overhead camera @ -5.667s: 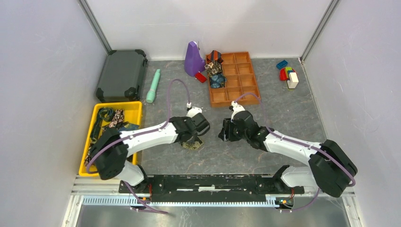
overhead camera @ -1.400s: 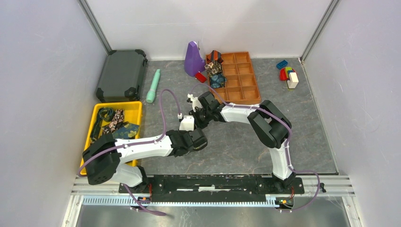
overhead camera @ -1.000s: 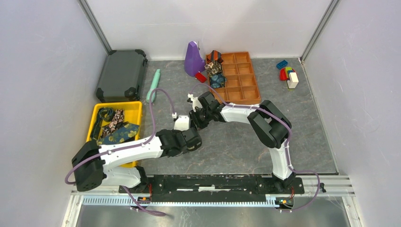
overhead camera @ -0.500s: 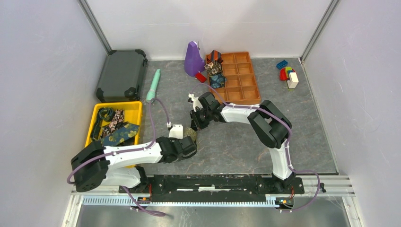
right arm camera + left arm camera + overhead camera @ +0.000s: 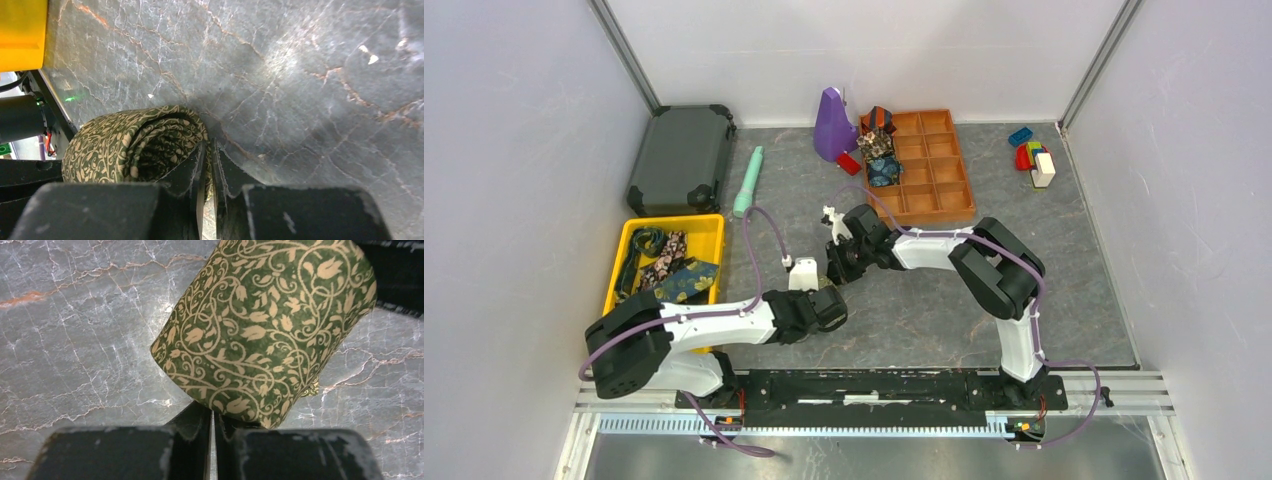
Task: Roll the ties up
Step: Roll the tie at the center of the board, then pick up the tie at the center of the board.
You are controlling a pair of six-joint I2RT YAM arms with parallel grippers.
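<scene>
Both arms (image 5: 714, 322) (image 5: 929, 245) low beside rolled tie (image 5: 265, 330)

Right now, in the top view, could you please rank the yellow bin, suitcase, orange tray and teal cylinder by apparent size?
1. yellow bin, largest
2. suitcase and orange tray: look alike, unranked
3. teal cylinder, smallest

No text, label, brand, number or sign can be read in any of the views. The rolled tie (image 5: 265, 330) carries only a printed pattern of pale leaves and curling vines on green, and there are no letters in it.
</scene>
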